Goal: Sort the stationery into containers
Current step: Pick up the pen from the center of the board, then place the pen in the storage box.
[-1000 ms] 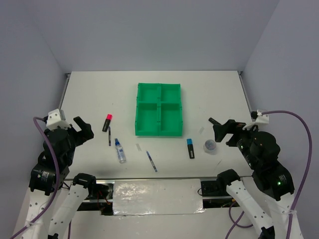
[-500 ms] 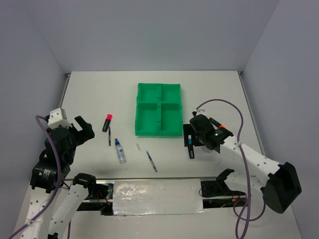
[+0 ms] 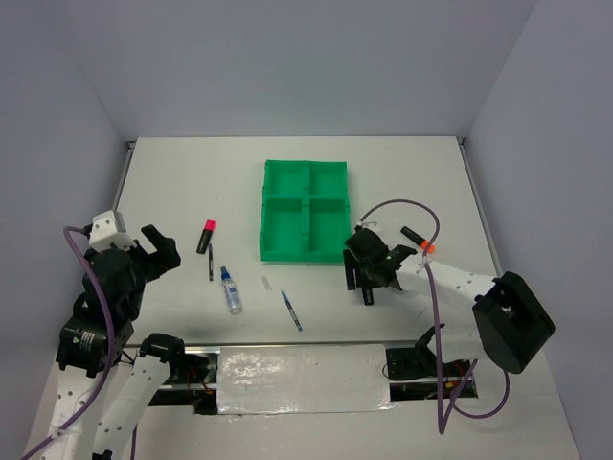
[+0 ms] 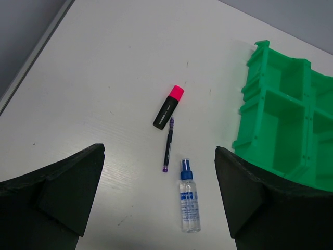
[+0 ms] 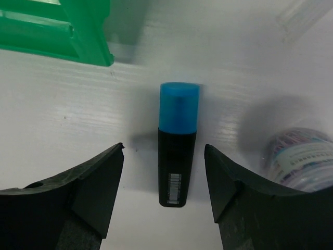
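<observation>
- On white matte faintly grained tabletop (image 3: 192, 172), mid-table toward far side: one bright green glossy moulded plastic rectangular tray (image 3: 306, 203), walled, split 2x2 into four boxy compartments.
- Just off tray's near right corner: one stubby black plastic marker with smooth blue cap (image 5: 177, 144), flat on table, cap end toward tray, not touching it.
- Right black two-finger gripper (image 5: 164, 151) low over that marker, jaws released, one blunt wedge finger each side, bare table showing in both gaps, nothing grasped.
- Beside that marker, on side away from tray centre: one round greyish disc (image 5: 302, 156) with printed band, blurred, near but apart.
- Left of tray: second marker, stubby black plastic marker with pink-red cap (image 4: 168, 107), lying slanted.
- At its black end: one thin dark pen (image 4: 168, 144), very close, contact not clear.
- Near that pen's lower tip: one small clear cylindrical plastic bottle with blue cap (image 4: 189, 197), on its side, apart.
- Between bottle and blue-capped marker: second pen, thin blue pen (image 3: 291, 310), slanted.
- Left black two-finger gripper (image 3: 161, 247) raised over left table edge, jaws spread wide, holding nothing.
</observation>
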You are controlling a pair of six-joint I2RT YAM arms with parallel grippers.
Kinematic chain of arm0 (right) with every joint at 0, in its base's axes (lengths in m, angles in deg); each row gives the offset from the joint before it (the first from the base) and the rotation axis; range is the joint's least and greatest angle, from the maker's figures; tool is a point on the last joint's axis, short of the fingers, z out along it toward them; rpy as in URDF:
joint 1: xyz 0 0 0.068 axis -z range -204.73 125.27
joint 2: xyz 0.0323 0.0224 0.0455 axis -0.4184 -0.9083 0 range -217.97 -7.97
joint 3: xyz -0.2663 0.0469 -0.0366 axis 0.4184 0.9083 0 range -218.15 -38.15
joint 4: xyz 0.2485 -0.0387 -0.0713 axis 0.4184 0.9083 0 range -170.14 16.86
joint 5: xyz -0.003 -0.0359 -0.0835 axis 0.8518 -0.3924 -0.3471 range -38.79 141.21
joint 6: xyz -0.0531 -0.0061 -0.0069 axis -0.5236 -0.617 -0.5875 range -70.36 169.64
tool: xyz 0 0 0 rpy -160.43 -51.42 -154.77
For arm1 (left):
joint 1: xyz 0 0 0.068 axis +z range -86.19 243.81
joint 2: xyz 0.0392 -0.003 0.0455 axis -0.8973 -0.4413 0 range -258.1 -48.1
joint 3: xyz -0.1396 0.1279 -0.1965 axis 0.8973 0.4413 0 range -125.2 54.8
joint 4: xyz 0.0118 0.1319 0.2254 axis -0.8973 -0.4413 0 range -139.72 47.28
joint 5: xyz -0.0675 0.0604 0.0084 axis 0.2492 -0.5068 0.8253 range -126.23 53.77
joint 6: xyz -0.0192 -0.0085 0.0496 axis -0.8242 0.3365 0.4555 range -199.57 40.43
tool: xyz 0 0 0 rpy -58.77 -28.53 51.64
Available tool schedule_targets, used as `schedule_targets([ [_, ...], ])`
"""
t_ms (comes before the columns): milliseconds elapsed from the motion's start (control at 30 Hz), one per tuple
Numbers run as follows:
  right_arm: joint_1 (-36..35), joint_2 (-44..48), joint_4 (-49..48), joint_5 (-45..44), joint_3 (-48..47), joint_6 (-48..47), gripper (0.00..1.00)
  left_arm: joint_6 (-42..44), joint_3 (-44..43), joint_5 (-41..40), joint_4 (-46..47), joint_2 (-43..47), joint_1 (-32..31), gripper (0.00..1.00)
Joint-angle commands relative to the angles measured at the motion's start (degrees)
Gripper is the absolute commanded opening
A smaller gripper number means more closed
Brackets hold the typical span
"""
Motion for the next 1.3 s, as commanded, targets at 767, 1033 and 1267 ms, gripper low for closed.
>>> schedule_targets([
  [767, -1.05, 16.01, -2.66, 8.8, 6.5, 7.01, 0.0, -0.08, 0.41, 1.47, 2.97, 1.46, -0.51, 0.99],
  [1033, -0.7, 21.26, 2.3, 2.21, -8.49, 1.94, 0.0, -0.08, 0.32, 1.3, 2.97, 1.2, -0.6, 0.99],
  [1267, 9.75, -15.06, 1.82, 9.93, -45.71, -10.37, 0.0, -0.34, 0.32, 0.77, 2.62, 1.11, -0.6, 0.99],
])
